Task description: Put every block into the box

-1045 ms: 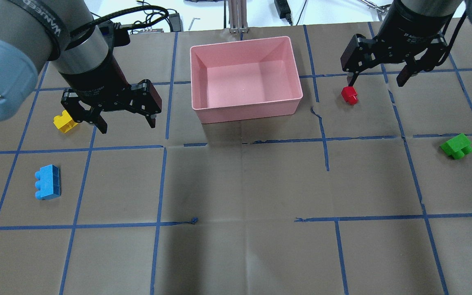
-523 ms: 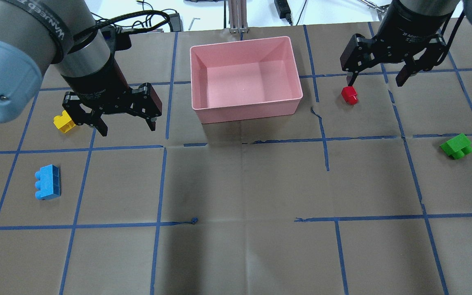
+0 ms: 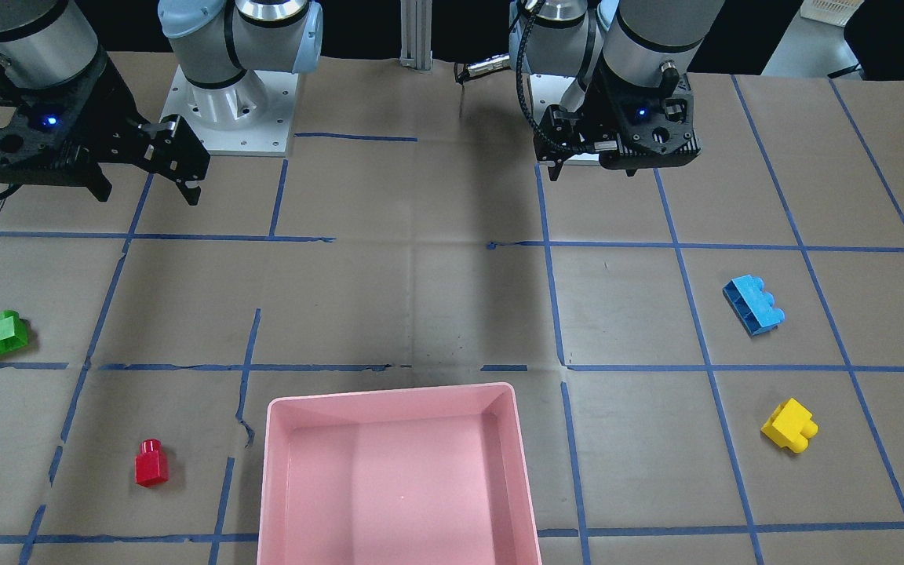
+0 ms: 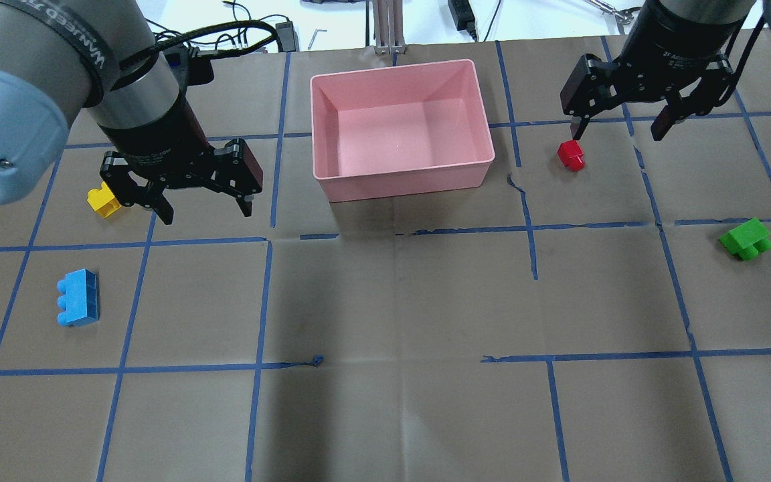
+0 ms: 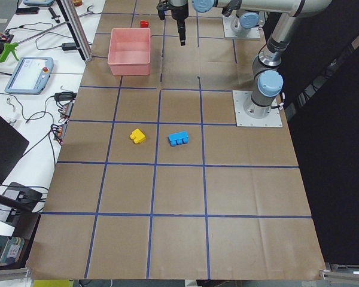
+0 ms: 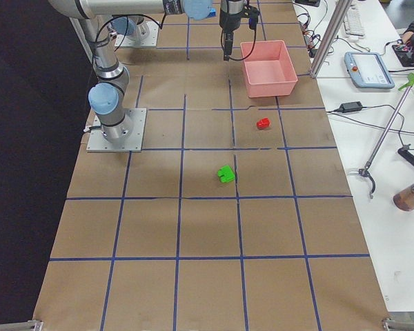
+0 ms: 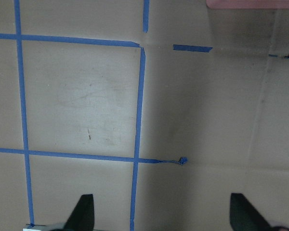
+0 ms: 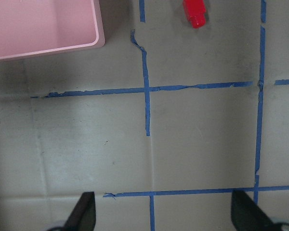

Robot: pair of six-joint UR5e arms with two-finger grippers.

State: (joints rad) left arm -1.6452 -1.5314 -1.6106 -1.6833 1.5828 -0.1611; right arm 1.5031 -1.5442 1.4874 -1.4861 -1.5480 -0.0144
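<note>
My left fingers (image 4: 163,209) hung spread and empty high above the table, 9 o'clock from the empty box (image 4: 402,184); right fingers (image 4: 663,124) likewise at 3. Staging tabletop (image 4: 392,301) grabs, I figured.

Four fixed views, two wrist close-ups
</note>
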